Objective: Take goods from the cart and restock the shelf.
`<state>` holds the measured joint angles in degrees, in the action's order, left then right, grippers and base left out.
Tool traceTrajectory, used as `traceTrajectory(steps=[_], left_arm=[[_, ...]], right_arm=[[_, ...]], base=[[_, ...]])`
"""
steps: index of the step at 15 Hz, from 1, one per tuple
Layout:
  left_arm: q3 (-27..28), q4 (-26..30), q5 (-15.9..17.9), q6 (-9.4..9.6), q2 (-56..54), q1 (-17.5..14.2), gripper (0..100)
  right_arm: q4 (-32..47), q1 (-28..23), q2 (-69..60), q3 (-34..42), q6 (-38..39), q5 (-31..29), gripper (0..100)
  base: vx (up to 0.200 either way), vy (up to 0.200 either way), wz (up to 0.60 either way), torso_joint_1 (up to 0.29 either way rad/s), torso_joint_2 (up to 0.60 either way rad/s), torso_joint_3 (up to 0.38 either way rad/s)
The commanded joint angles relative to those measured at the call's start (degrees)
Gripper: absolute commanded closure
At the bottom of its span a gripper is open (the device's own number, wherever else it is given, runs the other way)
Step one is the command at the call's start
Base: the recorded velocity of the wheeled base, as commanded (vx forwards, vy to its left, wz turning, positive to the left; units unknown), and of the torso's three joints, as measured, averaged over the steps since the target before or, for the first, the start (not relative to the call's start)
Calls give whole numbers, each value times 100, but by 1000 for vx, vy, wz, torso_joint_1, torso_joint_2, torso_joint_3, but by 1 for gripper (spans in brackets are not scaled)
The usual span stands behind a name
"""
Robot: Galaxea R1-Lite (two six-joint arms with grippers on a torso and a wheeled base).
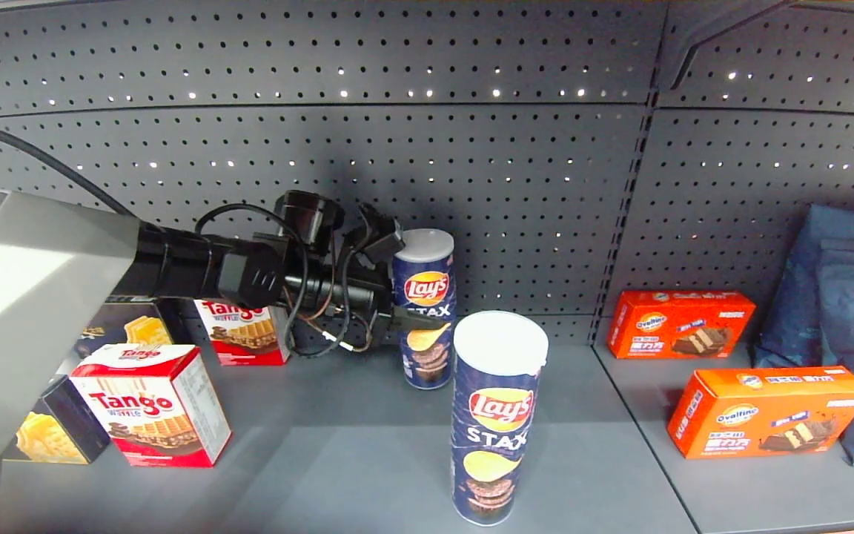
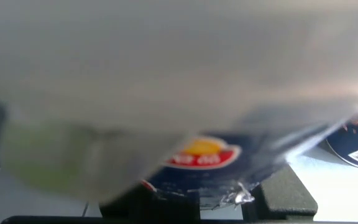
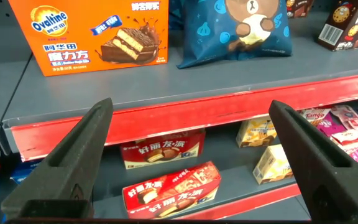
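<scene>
Two tall dark-blue chip cans with white lids stand upright on the grey shelf. The rear can is close to the pegboard back wall, and my left gripper is shut around its middle, coming in from the left. In the left wrist view, that can's label sits right against the camera. The front can stands free near the shelf's front edge. My right gripper is open, its two dark fingers spread wide with nothing between them, facing lower shelves.
Red wafer boxes and dark boxes stand at the shelf's left. Two orange boxes and blue bags fill the right bay. The right wrist view has an orange box, a blue bag and a red shelf edge.
</scene>
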<state>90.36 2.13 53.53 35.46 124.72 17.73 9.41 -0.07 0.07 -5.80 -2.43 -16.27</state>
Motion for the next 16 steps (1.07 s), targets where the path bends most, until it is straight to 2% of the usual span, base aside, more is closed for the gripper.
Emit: traceTrajectory(steps=[1,11,12,16], left_arm=[[61,-2,0,-4,87,29,100],[202,-2,-9,-4,254,100,100],[202,-2,-9,-4,254,108,0],[184,-2,-18,-4,237,126,0]], right_arm=[[-1,-1,10,0,-4,1,0],[-1,-1,10,0,5,1,0],[-1,7,10,0,5,1,0],[-1,7,10,0,5,1,0]], base=[[0,0,0,0,0,0],[0,0,0,0,0,0],[0,0,0,0,0,0],[0,0,0,0,0,0]])
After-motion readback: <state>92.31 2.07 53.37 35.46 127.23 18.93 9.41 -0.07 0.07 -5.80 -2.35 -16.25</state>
